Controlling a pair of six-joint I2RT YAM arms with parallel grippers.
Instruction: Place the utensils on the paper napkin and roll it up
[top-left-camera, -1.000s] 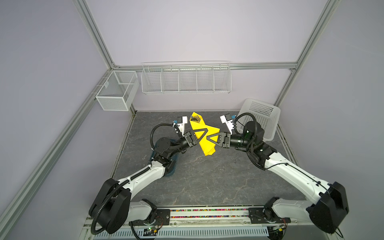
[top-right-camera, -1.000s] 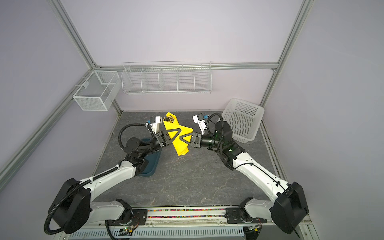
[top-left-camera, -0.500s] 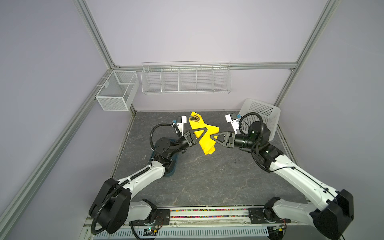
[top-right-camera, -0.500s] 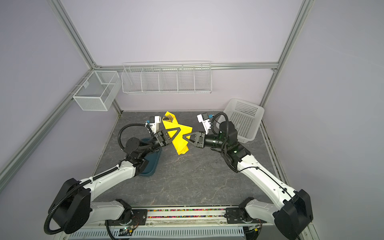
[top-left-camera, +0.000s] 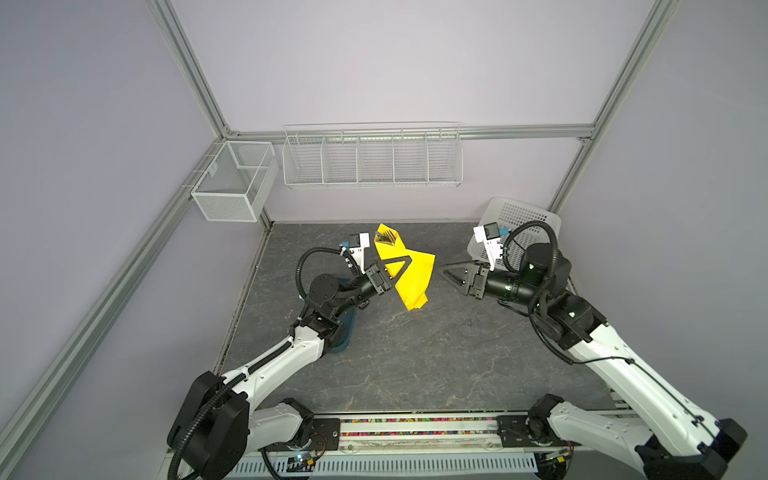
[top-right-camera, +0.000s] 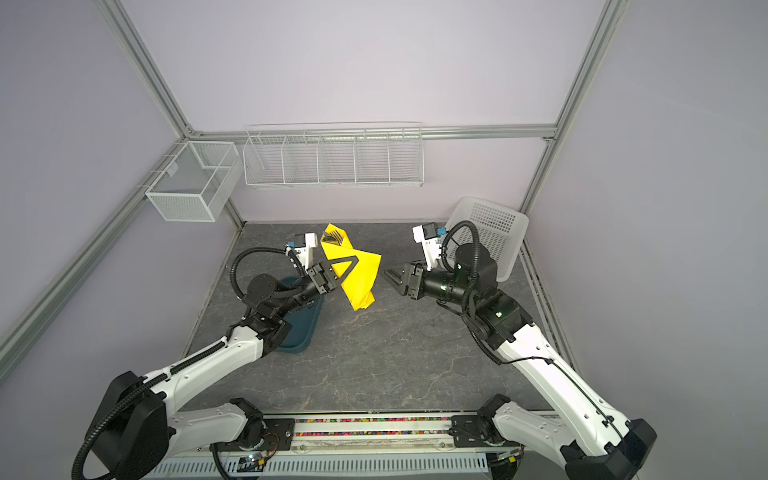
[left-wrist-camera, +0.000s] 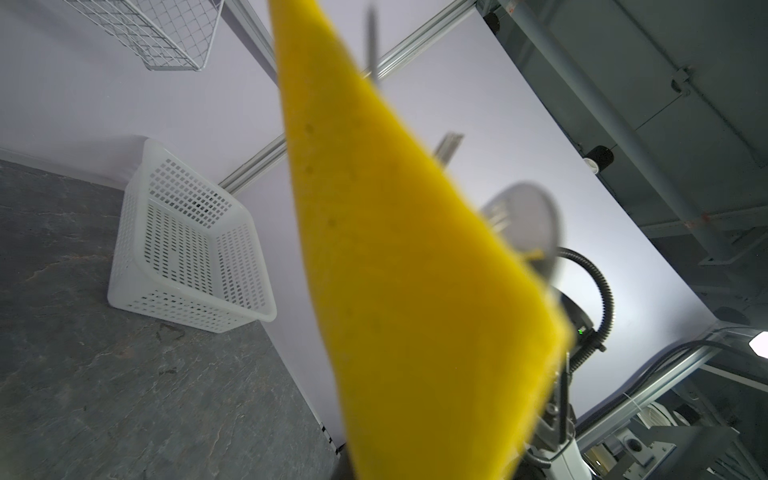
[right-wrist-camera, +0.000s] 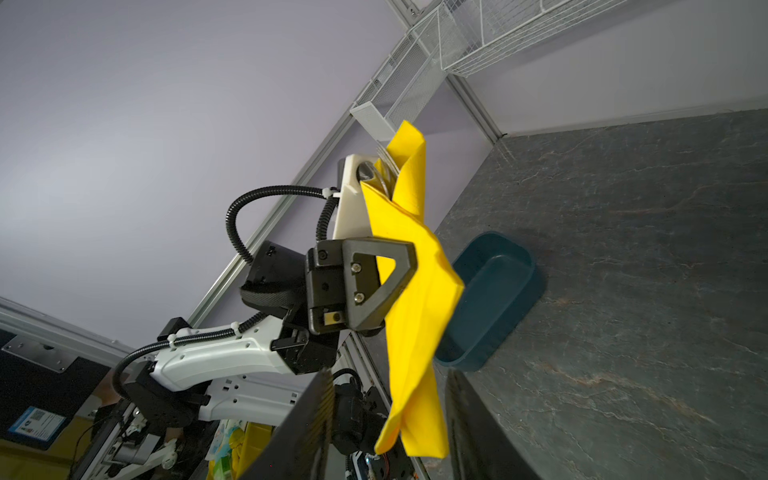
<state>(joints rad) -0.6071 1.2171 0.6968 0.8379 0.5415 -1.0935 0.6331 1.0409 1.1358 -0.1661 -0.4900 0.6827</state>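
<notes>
L side first: the teal tray (top-right-camera: 303, 332) lies on the table (top-left-camera: 415, 365), partly under the left arm. The left gripper (top-left-camera: 397, 272) is clamped shut on the paper napkin (top-left-camera: 415, 270), which is held in the air over mid-table as a loose, steeply tilted bundle. The utensils (right-wrist-camera: 380, 166) poke out of its upper end; fork tines are seen, the rest is hidden.

Risk: the roll is only half-closed, w/ a flap sticking out sideways & the lower end hanging free. Metal could slide out the bottom if the bundle is tipped further or the pinch is eased. Thin paper could be torn if tugged.

The right gripper (top-left-camera: 442, 269) is spread open just beside the flap, not touching.

Room: bare table is left in front. The white basket (top-left-camera: 519, 224) & back wall sit close behind.
</notes>
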